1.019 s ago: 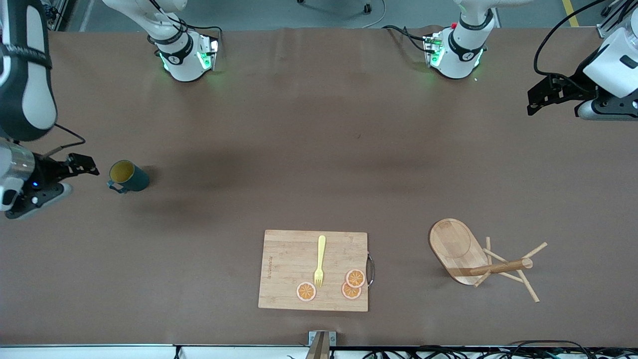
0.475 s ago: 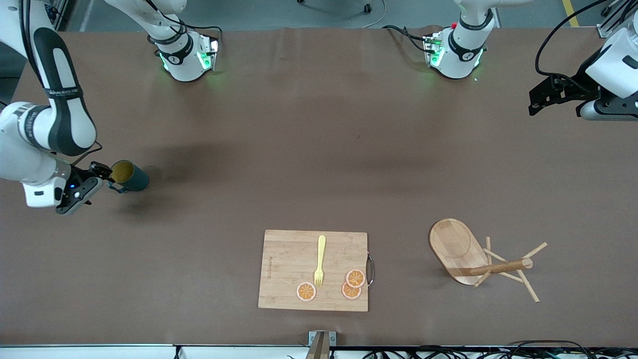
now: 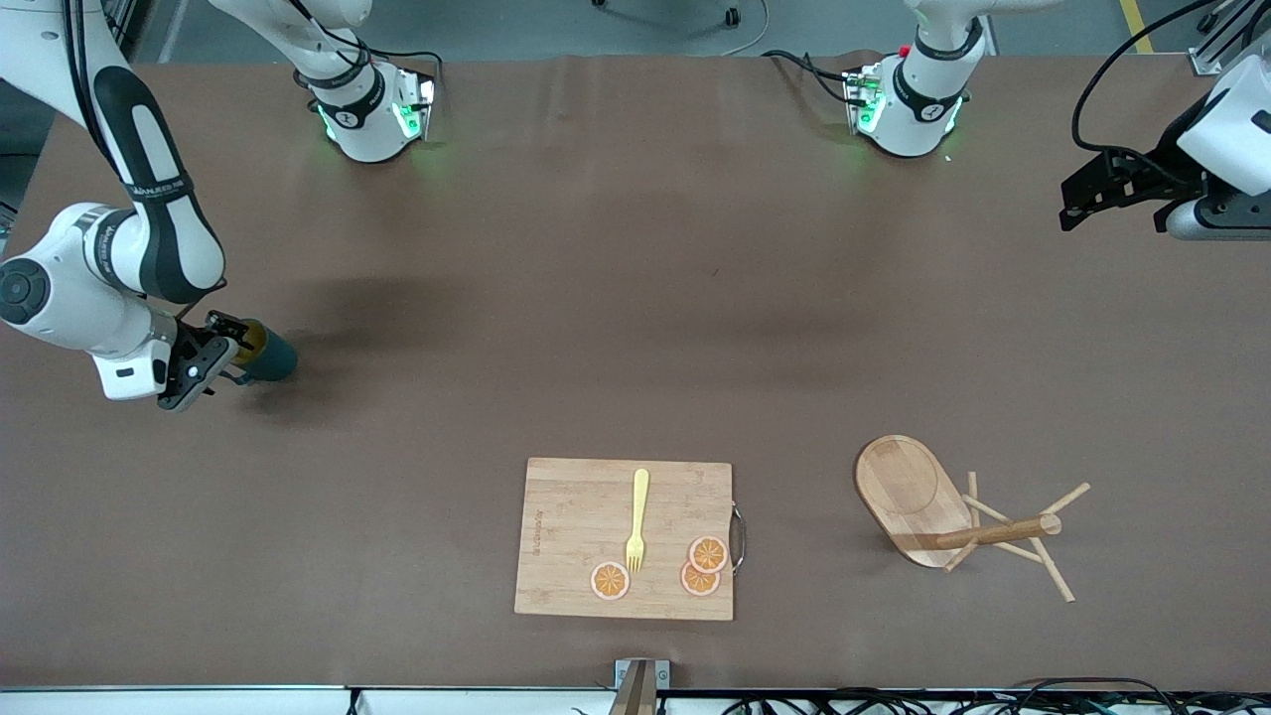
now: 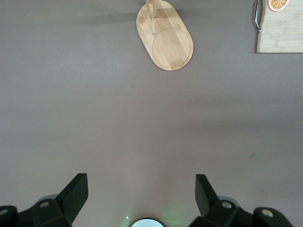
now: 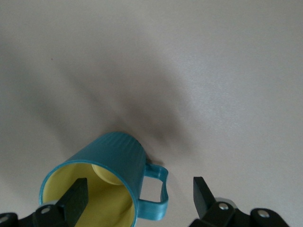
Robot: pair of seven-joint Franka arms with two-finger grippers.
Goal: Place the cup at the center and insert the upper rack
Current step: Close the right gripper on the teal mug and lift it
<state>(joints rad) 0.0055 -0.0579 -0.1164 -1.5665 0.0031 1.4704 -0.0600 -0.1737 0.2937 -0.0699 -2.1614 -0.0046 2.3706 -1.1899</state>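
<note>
The brown table shows nothing done yet. My right gripper has wide fingers, one dipping inside the cup, its handle between them. The upper rack stands upright, well apart from my left gripper, which waits wide open.

A wooden cutting board lies flat on the brown desk, close to the front camera's edge. A thin metal handle sits on its 3 o'clock side. A yellow fork lies on the board, with its prongs pointing to 6 o'clock. Three orange slices lie on the board too. One slice is at 7 o'clock from the fork's prongs. The other two overlap each other at 4 o'clock from the prongs, near the board's corner by the handle.
</note>
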